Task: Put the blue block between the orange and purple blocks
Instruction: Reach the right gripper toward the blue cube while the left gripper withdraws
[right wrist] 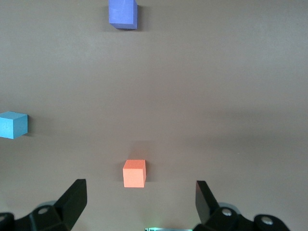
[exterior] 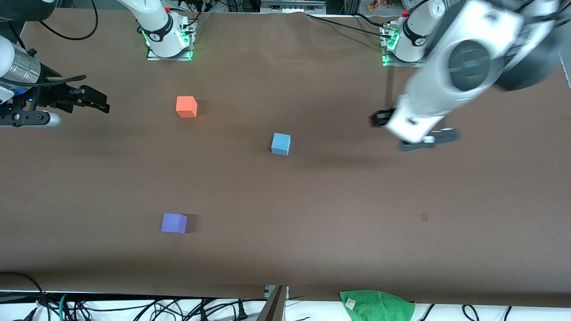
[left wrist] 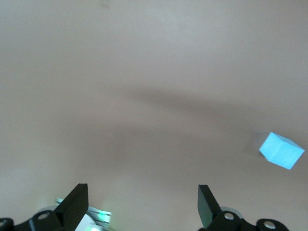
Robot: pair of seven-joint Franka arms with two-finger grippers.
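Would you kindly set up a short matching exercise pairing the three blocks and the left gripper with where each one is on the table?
Things:
1. orange block
2. blue block
3. purple block
4. left gripper

Places:
A. nearest the front camera
B. open in the air, toward the left arm's end of the table
C. nearest the robots' bases
D. near the table's middle, alone, not between the other two

Pairs: 1-C, 2-D, 3-A, 4-B

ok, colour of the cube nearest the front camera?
Violet-purple. The purple block shows best in the front view, on the brown table.
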